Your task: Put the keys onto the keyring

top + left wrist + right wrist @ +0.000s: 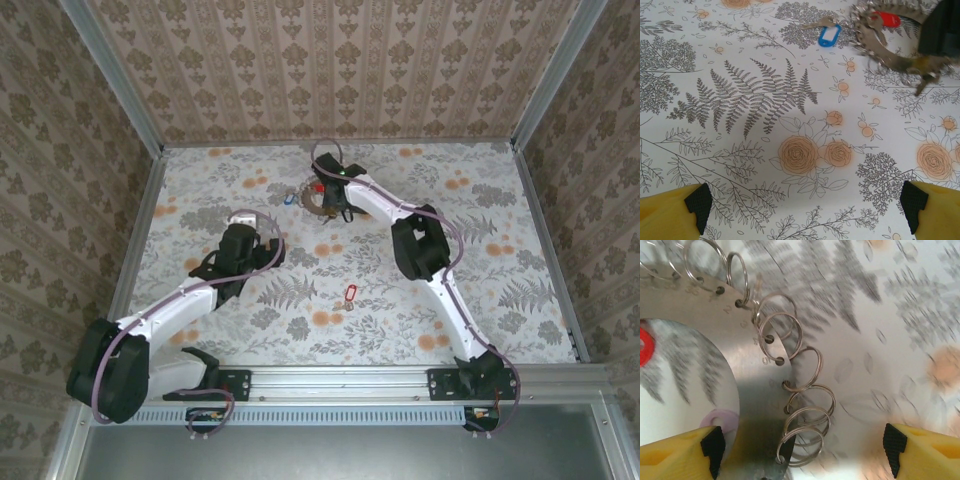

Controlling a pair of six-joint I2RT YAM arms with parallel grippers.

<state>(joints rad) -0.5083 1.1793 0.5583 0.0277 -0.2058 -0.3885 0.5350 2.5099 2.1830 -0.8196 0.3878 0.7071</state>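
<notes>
The keyring (752, 385) is a flat grey metal ring plate with numbered holes, and several small split rings (810, 410) hang along its outer edge. My right gripper (802, 447) hovers open just above it, its band lying between the wide-apart fingers with neither pad touching. A red key tag (644, 347) shows inside the ring. From above, the right gripper (335, 198) sits over the keyring (316, 208) at the back middle. A blue-tagged key (829, 35) lies left of the keyring (880, 50). A red-tagged key (350, 294) lies alone mid-table. My left gripper (805, 205) is open over bare cloth.
The table (480, 300) has a floral cloth and is walled on three sides with patterned paper. The left gripper (250, 228) is left of and nearer than the keyring. A pale lavender ring-shaped thing (720, 420) shows inside the keyring by my right gripper's left finger.
</notes>
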